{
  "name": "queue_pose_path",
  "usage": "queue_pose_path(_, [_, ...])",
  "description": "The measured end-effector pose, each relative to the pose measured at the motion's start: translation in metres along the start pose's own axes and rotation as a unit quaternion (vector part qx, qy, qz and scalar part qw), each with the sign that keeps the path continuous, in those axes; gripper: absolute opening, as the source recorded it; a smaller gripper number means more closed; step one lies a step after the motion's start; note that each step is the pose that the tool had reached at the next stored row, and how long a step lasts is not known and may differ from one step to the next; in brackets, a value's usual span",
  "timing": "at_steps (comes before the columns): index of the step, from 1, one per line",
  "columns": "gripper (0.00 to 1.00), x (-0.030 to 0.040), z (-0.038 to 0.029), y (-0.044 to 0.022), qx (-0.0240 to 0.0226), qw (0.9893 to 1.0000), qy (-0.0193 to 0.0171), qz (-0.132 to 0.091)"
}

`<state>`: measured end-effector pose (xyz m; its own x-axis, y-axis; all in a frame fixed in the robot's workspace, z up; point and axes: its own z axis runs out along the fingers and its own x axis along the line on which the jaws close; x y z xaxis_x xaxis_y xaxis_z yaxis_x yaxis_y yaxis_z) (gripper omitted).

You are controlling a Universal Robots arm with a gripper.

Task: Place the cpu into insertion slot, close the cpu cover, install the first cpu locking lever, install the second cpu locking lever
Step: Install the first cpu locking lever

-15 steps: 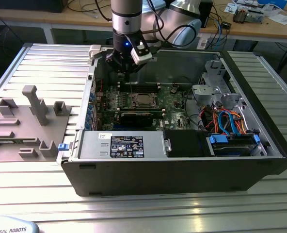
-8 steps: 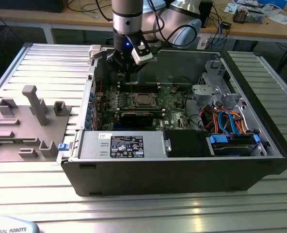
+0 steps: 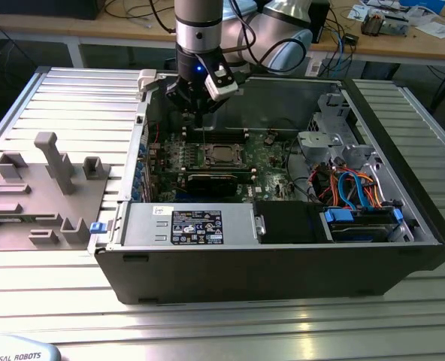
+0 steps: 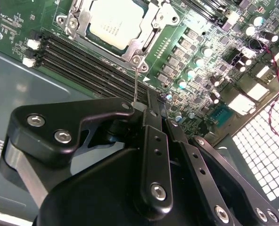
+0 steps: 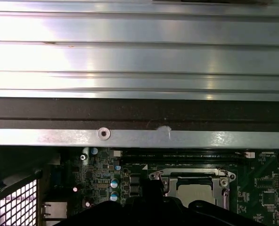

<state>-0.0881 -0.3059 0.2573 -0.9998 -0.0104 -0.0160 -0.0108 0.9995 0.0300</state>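
The cpu [image 4: 115, 21] lies in the insertion slot [image 3: 221, 155] on the green motherboard, its dull silver top showing through the window of the cpu cover [image 4: 152, 29]. The cover lies flat over it. A thin wire locking lever [image 4: 136, 80] rises from the socket's corner to my gripper [image 4: 142, 104], whose fingers are shut on its upper end. In the exterior view the gripper [image 3: 200, 111] hangs inside the open computer case, just behind the socket. The first wrist view shows the cpu [image 5: 201, 192] and cover [image 5: 192, 176] beyond the gripper's dark body [image 5: 149, 209].
Long black memory slots [image 4: 87, 66] run beside the socket. The case's metal wall [image 5: 139, 137] stands close behind the gripper. A power supply [image 3: 192, 224], drive bay [image 3: 358, 222] and cables [image 3: 350, 184] fill the case's front and the exterior view's right. A grey fixture plate [image 3: 42, 195] lies left.
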Motion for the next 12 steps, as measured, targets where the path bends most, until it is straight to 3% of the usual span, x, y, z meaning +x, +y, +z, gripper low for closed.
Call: queue_pose_path(12, [0.11, -0.0044, 0.0004, -0.0001, 0.0, 1.0, 0.0, 0.0])
